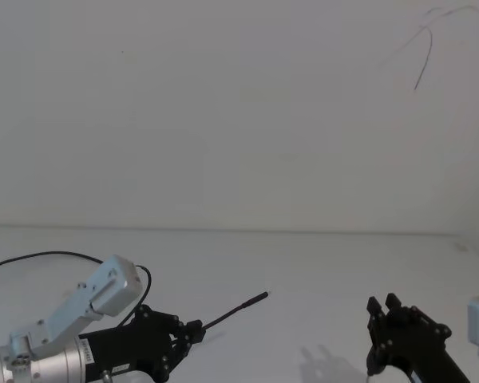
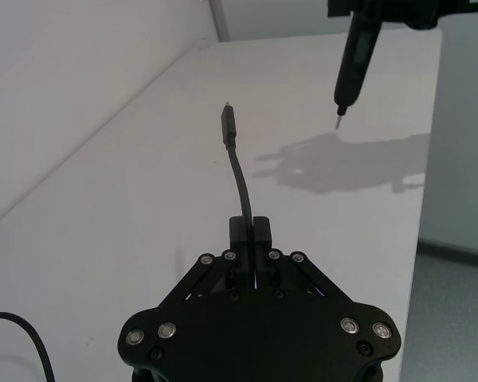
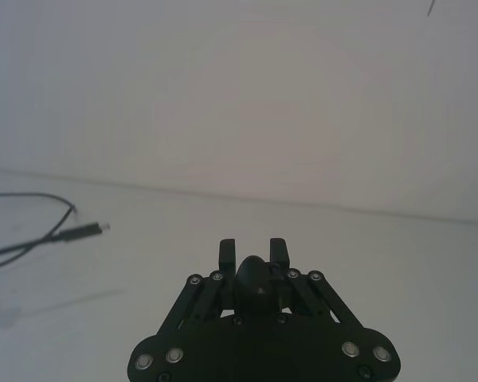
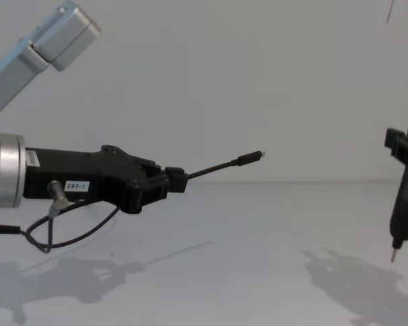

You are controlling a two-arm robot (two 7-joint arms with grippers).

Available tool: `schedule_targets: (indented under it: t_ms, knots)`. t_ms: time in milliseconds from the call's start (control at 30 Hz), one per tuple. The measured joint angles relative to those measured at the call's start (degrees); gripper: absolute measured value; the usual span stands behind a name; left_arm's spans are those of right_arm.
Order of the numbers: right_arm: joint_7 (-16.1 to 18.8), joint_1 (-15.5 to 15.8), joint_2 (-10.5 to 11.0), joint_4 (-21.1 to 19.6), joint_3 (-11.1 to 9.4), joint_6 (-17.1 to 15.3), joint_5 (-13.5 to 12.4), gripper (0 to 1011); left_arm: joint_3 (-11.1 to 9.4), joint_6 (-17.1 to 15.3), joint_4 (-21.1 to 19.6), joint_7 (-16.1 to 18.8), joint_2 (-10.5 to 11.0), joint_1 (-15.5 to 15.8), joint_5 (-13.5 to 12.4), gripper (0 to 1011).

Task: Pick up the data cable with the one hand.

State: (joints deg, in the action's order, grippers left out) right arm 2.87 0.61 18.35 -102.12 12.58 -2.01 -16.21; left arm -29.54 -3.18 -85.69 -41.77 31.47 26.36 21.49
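Left end effector [image 1: 195,329], low at the left of the head view: fingers clenched on the data cable [image 1: 239,309], gripping it a short way behind the plug. Seen from the chest as a black angular body with a small white "297-1" label [image 4: 76,185] on a silver wrist [image 4: 3,170], held level above the table [image 4: 258,238] and apart from it. Fingertips pressed together around the cord in the left wrist view [image 2: 251,227].

Data cable [image 4: 217,167] lifted off the table, its free end sticking out of the closed fingers and rising slightly forward and toward the robot's right. Small dark plug with a pale tip at the far end [image 2: 228,123], touching nothing. Thin shadow of the cord on the white surface below. Visible also at the edge of the right wrist view [image 3: 84,231], plug in the air. Black cord arcing behind the left wrist; cannot tell whether part of the same cable.

Right end effector [image 1: 383,303], low at the right, well apart from the cable: closed on a pen-shaped tool [image 4: 401,210] that hangs point down, tip just above the table.
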Motion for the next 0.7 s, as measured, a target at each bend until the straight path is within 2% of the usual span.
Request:
schedule_targets:
  t_ms: [300, 700]
  knots:
    - [-0.4, -1.6, -2.1, -1.8, -0.2, -0.5, -1.0, 251, 0.1, 0.2, -0.5, -0.2, 0.4, -0.2, 0.2, 46]
    - [0.3, -3.5, -4.7, -3.2, 0.6, -1.8, -2.6, 251, 0.1, 0.3, -0.8, -0.4, 0.6, -0.3, 0.3, 46]
